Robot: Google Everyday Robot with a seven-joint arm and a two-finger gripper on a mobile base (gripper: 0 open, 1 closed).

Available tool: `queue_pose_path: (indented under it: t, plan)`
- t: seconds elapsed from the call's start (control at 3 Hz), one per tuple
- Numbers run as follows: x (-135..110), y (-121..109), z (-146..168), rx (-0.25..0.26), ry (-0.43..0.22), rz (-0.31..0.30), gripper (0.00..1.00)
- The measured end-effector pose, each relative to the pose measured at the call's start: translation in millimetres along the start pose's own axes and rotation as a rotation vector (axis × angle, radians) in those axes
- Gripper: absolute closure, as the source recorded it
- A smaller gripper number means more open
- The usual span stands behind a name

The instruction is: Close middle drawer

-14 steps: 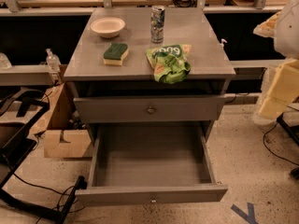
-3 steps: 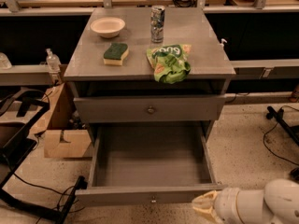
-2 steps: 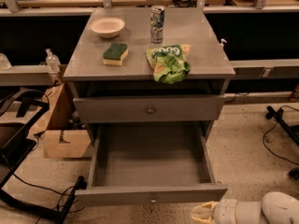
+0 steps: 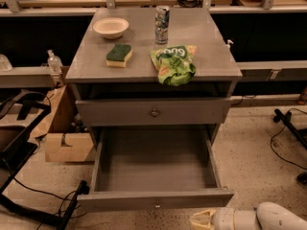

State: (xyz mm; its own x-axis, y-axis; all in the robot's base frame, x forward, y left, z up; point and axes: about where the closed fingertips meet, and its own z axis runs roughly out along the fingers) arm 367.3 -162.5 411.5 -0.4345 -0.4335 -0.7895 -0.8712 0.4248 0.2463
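Observation:
The middle drawer [image 4: 156,199] is pulled far out of the grey cabinet [image 4: 86,68]. Its long shallow tray [image 4: 153,159] is empty, and its small round knob [image 4: 157,205] sits at the centre of the flat front panel. My gripper [image 4: 201,220] is at the bottom edge of the view, just below and in front of the right half of the drawer's front panel. Its pale tip points left toward the knob. The white arm [image 4: 268,217] behind it runs off to the right. The gripper is apart from the panel.
The upper drawer front [image 4: 120,111] with its bigger knob [image 4: 154,112] is almost closed. On top stand a bowl [image 4: 111,27], a can [image 4: 162,18], a green sponge [image 4: 119,54] and a green chip bag [image 4: 173,63]. A cardboard box [image 4: 62,138] and cables [image 4: 38,195] lie left.
The arm came from the right side down to the front of the open drawer. Over the last second it sank lower in the view. The drawer has not moved.

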Motion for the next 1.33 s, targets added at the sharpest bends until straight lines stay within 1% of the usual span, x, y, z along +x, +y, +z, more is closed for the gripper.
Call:
queue_pose_path:
  t: [0.33,0.67,1.0,1.33]
  plan:
    - [13,-32,27,-0.029,-0.072,0.025,1.00]
    - [10,-64,47,-0.042,-0.144,0.029,1.00]
    - [4,-71,52,-0.045,-0.163,0.019,1.00]
    - [-21,-90,70,-0.059,-0.195,-0.011,1.00]
